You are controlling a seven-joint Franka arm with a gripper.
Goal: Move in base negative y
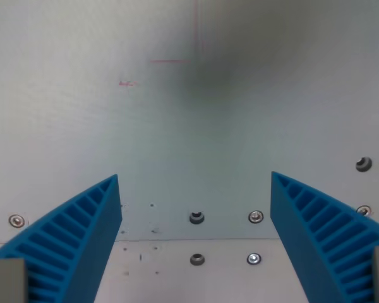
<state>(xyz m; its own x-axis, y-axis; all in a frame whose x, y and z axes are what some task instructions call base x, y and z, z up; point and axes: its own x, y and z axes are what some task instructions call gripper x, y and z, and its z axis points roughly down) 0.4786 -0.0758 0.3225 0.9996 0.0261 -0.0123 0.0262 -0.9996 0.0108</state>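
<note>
In the wrist view I look straight down on a pale grey worktop (82, 139), and the gripper (196, 186) fills the lower part of the picture. I see its two blue ribbed fingers (76, 243) rising from the bottom corners, one at the wrist view's left and one at the wrist view's right, with their tips spread wide and nothing held between them. The task names no object to handle, and I see none on the worktop below the gripper. Between the fingers I see a seam (196, 240) running across the worktop, parallel to the bottom edge of the picture. Just above that seam I note a dark socket screw (196, 218) and, to its right, a bright cross-head screw (256, 217). Just below the seam I note a matching pair: a dark screw (197, 259) and a bright screw (254, 259). A further bright screw (16, 220) sits near the left edge of the worktop, beside the left finger. Near the right edge I see several more fasteners (364, 164), partly cut off by the frame. Faint red pen marks (169, 61) lie toward the top of the worktop, next to a soft dark shadow (208, 76).
</note>
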